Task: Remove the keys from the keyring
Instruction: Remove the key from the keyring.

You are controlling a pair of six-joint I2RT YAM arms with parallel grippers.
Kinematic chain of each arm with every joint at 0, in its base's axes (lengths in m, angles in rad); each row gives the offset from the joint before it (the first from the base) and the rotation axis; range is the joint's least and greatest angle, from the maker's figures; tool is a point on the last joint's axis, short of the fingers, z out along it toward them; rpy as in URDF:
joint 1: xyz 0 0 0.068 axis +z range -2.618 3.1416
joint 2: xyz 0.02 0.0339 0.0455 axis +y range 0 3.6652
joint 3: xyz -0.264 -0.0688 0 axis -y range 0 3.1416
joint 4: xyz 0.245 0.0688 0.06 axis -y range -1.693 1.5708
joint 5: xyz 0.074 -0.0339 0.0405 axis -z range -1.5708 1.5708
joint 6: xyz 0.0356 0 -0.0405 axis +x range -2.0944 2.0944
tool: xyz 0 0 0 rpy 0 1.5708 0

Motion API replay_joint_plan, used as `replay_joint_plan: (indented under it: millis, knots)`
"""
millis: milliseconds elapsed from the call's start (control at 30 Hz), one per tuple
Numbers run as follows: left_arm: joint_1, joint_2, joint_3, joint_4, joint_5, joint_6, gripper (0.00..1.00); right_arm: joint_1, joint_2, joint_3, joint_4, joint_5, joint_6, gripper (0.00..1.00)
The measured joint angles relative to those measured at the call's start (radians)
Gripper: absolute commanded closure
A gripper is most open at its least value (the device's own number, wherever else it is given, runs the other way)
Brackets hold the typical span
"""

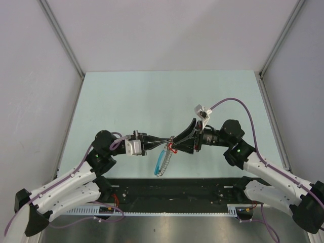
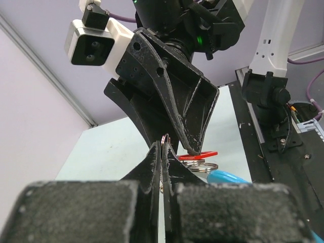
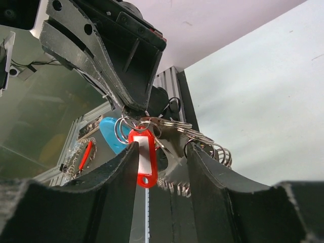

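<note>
Between the right gripper's point(image 3: 164, 149) parted fingers, clamped on nothing, hangs the red key point(image 3: 142, 157) tag, long axis pointing down and lying against one finger. Just behind, the keyring point(image 3: 205, 142) bunches its silvery coils and blue arc point(image 3: 110, 132); beyond it the left gripper point(image 3: 132, 107) is pinched tight on one loop, so the right arm is nearer the tag.

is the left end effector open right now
No, in the left wrist view the left end effector is shut, its fingers pressed together on a thin loop of the keyring.
</note>
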Motion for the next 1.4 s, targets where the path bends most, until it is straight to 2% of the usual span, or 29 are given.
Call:
replay_joint_plan:
  millis: [167, 367, 500, 633, 800, 867, 1000, 1100, 1267, 1300, 1367, 1400]
  knots:
    - [0.0, 0.0, 0.0, 0.011, -0.001, 0.0, 1.0, 0.002, -0.013, -0.002, 0.004, 0.011, 0.002, 0.57]
    - [0.0, -0.002, 0.0, 0.011, -0.005, 0.003, 1.0, 0.005, -0.015, -0.002, 0.013, 0.021, 0.03, 0.53]
    - [0.0, -0.008, 0.0, 0.011, -0.011, 0.003, 1.0, 0.015, -0.015, -0.002, 0.021, 0.031, 0.034, 0.64]
    - [0.0, -0.014, 0.0, 0.011, -0.013, 0.011, 0.99, 0.022, -0.015, -0.005, 0.019, 0.049, 0.033, 0.65]
    - [0.0, -0.014, 0.0, -0.004, -0.032, 0.031, 1.0, 0.029, -0.011, -0.008, 0.022, 0.064, 0.034, 0.5]
    - [0.0, -0.014, 0.0, -0.015, -0.043, 0.04, 1.0, 0.032, -0.003, -0.008, 0.031, 0.066, 0.036, 0.51]
    - [0.0, -0.014, 0.0, -0.026, -0.059, 0.051, 1.0, 0.032, 0.007, -0.01, 0.04, 0.077, 0.039, 0.62]
    - [0.0, -0.014, 0.0, -0.026, -0.066, 0.061, 1.0, 0.033, 0.008, -0.013, 0.038, 0.095, 0.04, 0.63]
    - [0.0, -0.012, 0.0, -0.027, -0.082, 0.066, 0.99, 0.035, 0.013, -0.014, 0.048, 0.108, 0.045, 0.51]
    - [0.0, -0.011, 0.001, -0.029, -0.087, 0.067, 1.0, 0.036, 0.014, -0.014, 0.052, 0.108, 0.047, 0.54]
    - [0.001, -0.01, 0.001, -0.029, -0.093, 0.068, 1.0, 0.037, 0.018, -0.015, 0.063, 0.11, 0.05, 0.7]
    - [0.001, -0.01, 0.001, -0.029, -0.094, 0.07, 1.0, 0.037, 0.019, -0.015, 0.064, 0.114, 0.05, 0.71]
